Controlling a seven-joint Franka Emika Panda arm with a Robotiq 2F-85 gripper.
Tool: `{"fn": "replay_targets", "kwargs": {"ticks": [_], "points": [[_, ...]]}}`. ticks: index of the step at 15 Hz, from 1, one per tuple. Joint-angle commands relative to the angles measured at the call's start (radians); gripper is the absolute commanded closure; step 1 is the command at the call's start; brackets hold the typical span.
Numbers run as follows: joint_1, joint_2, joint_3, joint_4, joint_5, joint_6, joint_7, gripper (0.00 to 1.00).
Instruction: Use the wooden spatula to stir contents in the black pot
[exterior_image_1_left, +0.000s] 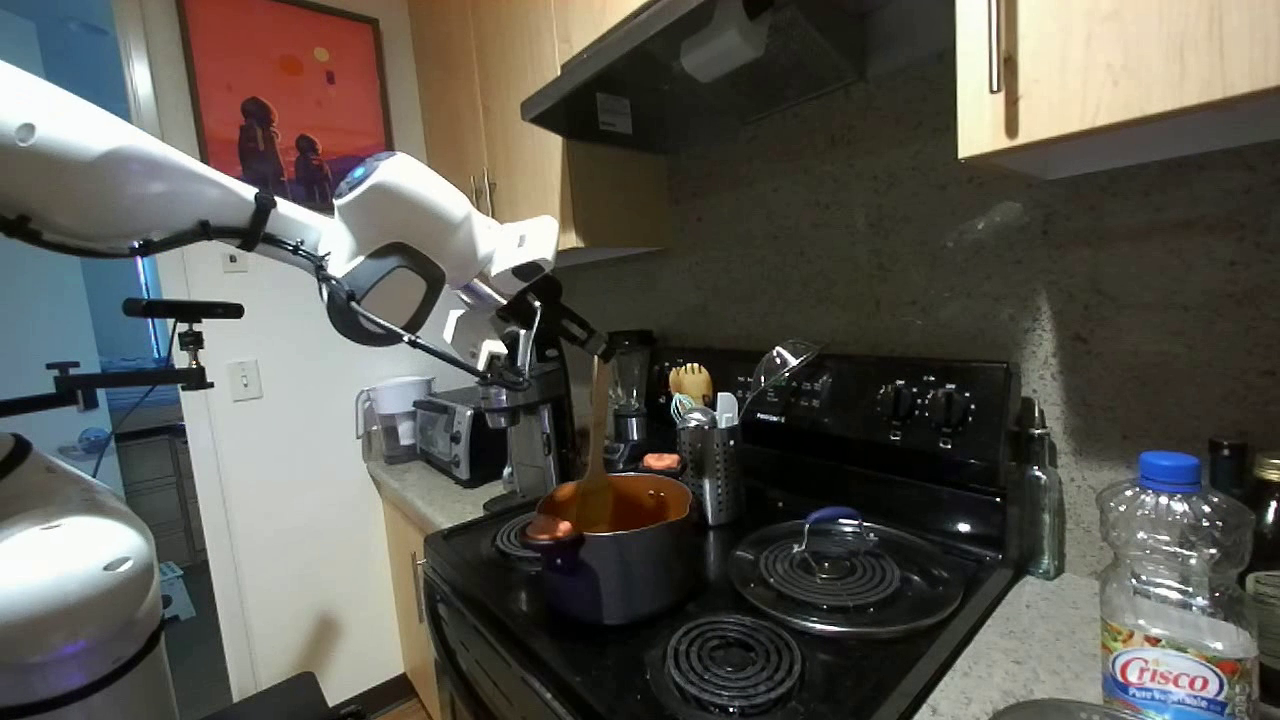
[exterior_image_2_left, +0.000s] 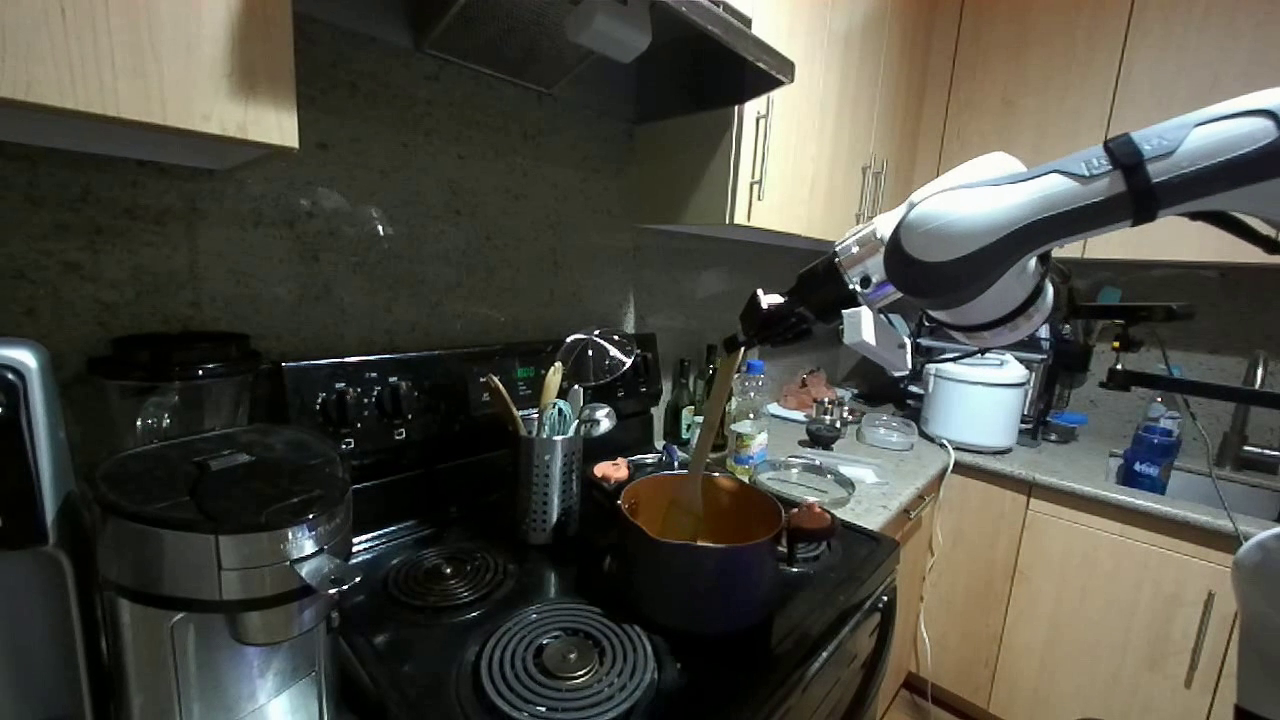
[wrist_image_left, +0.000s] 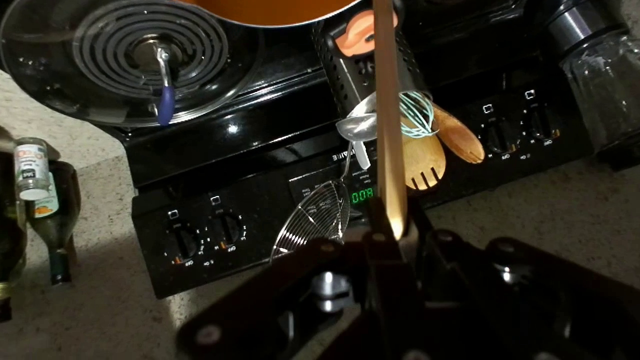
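The gripper (wrist_image_left: 398, 220) clamps the wooden spatula (exterior_image_2_left: 710, 425) near its handle tip. Excess side force may slide the black pot (exterior_image_1_left: 635, 575) or twist the handle within the grip

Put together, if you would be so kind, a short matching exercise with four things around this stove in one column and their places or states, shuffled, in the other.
Things
1. wooden spatula
2. blue-handled glass lid
3. teal whisk
4. claw

Places and states
A. standing in the perforated metal holder
B. gripping the wooden spatula near its upper end
C. lying on the stove
D. lower end inside the black pot

Right pairs
1-D; 2-C; 3-A; 4-B
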Motion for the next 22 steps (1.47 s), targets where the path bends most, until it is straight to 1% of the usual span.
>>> {"fn": "replay_targets", "kwargs": {"ticks": [1,5,6,9,15,18,22], "points": [[0.029,0.094,-0.028,0.089,0.008,0.019,-0.042,0.95],[0.042,0.160,-0.055,0.159,0.026,0.005,-0.057,0.95],[0.058,0.168,-0.075,0.170,0.011,0.003,-0.047,0.95],[0.080,0.191,-0.110,0.200,0.012,-0.005,-0.051,0.95],[0.110,0.212,-0.209,0.226,0.013,-0.013,-0.070,0.95],[0.113,0.198,-0.249,0.217,0.008,-0.020,-0.071,0.95],[0.091,0.130,-0.257,0.163,-0.014,-0.055,-0.089,0.95]]}}
